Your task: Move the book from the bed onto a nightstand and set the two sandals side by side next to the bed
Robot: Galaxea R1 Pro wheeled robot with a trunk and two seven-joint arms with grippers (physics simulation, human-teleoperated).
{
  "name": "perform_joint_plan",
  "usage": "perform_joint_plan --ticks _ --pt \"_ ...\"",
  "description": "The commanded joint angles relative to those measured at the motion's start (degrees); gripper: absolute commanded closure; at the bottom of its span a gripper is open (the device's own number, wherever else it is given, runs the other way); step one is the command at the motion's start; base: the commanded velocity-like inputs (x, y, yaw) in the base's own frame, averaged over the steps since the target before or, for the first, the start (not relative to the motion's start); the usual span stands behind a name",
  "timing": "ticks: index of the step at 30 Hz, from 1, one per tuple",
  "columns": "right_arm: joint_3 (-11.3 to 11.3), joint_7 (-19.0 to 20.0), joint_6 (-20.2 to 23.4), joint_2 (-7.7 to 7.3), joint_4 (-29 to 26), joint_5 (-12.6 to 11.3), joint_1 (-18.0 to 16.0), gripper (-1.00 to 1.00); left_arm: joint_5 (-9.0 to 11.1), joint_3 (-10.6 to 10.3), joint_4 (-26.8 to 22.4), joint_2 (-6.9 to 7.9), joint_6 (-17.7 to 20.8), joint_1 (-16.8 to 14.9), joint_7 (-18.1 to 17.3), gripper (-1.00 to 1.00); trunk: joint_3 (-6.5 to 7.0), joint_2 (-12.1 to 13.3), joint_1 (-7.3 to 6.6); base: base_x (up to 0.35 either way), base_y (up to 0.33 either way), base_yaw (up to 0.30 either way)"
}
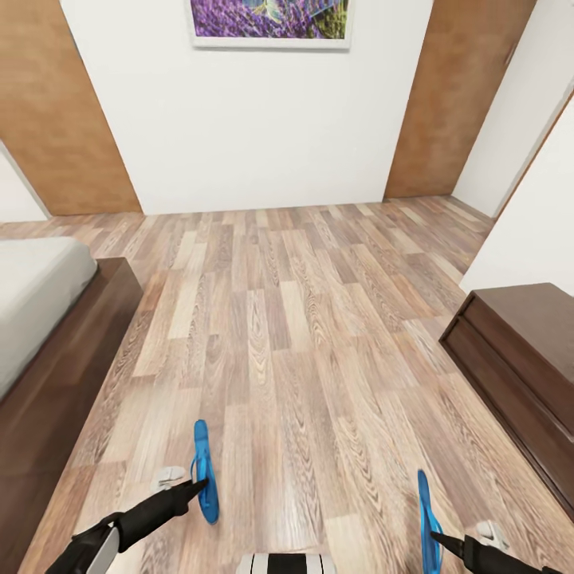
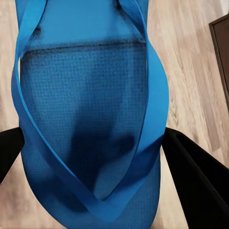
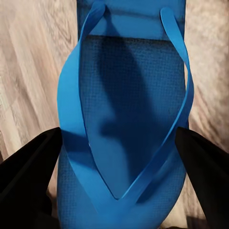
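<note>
- Left gripper [image 1: 199,483] clamps one blue sandal [image 1: 204,470] on edge above the floor [image 1: 303,319], near the bed [image 1: 48,319].
- Right gripper [image 1: 437,540] grips the other sandal [image 1: 426,510].

You have the bed [image 1: 44,319] at left, a cabinet [image 1: 522,367] at right, floor [image 1: 295,319] between. One sandal [image 1: 204,470] in your left end effector [image 1: 199,484], the other sandal [image 1: 426,518] in your right end effector [image 1: 437,540].
</note>
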Motion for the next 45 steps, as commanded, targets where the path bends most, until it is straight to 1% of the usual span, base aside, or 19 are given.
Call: perform_joint_plan --ticks 1,21,22,23,26,33,35,37,39,40,41,44,45 --pt "0.5 0.06 0.31 -0.05 -0.02 -0.59 -0.02 1.0 0.35 0.1 0.02 0.06 0.61 -0.02 -0.25 1.0 0.19 0.0 -0.03 0.0 0.0 0.0" --pt "0.5 0.04 0.24 -0.07 0.03 -0.51 0.0 1.0 0.34 0.01 0.02 0.04 0.6 -0.02 -0.22 1.0 4.62 0.27 -0.55 0.0 0.0 0.0" --pt "0.57 -0.02 -1.33 -0.05 0.09 -0.49 0.01 1.0 0.34 0.02 0.02 0.04 0.67 -0.03 -0.17 1.0 4.84 0.28 -0.58 0.0 0.0 0.0" --pt "0.58 -0.04 -1.86 -0.05 0.1 -0.49 0.01 1.0 0.35 0.02 0.02 0.04 0.68 -0.03 -0.22 1.0 5.06 0.29 -0.6 0.0 0.0 0.0" --pt "0.58 -0.43 -2.23 -0.04 0.17 -0.42 0.01 1.0 0.29 -0.04 0.11 0.04 0.66 -0.03 -0.13 1.0 5.72 0.33 -0.68 0.0 0.0 0.0" --pt "0.72 -0.71 -2.22 -0.06 0.24 -0.4 0.01 1.0 0.27 -0.06 3.46 0.06 0.56 -0.03 -0.16 1.0 7.27 0.43 -0.86 0.0 0.0 0.0" --pt "0.7 -0.72 -2.24 -0.12 0.88 -0.4 0.01 1.0 0.27 -0.07 4.13 0.1 0.58 0.0 -0.2 1.0 7.72 0.45 -0.91 0.0 0.0 0.0" --pt "0.7 -0.73 -2.33 -0.13 3.01 -0.4 0.01 1.0 0.27 -0.07 5.12 0.12 0.55 -0.01 -0.15 1.0 8.16 0.48 -0.96 0.0 0.0 0.0" --pt "0.73 -0.73 -3.28 -0.09 4.91 -0.4 0.01 1.0 0.25 -0.14 6.12 0.06 0.53 -0.02 -0.11 1.0 8.6 0.51 -1.01 0.0 0.0 0.0" --pt "0.74 -0.73 -4.41 -0.07 5.57 -0.4 0.01 1.0 0.22 -0.21 6.41 0.02 0.52 -0.02 -0.1 1.0 8.83 0.52 -1.04 0.0 0.0 0.0" --pt "0.75 -0.63 -6.84 -0.06 6.56 -0.4 0.01 1.0 0.2 -0.27 6.84 -0.01 0.52 -0.03 -0.09 1.0 9.05 0.53 -1.07 0.0 0.0 0.0" --pt "0.76 -0.47 -10.23 -0.05 8.2 -0.4 0.01 1.0 0.19 -0.31 8.26 0.0 0.33 -0.03 -0.08 1.0 9.71 0.57 -1.14 0.0 0.0 0.0" --pt "0.76 -0.42 -11.13 -0.05 8.74 -0.4 0.01 1.0 0.18 -0.32 8.85 -0.01 -0.41 -0.01 -0.08 1.0 9.93 0.59 -1.17 0.0 0.0 0.0"
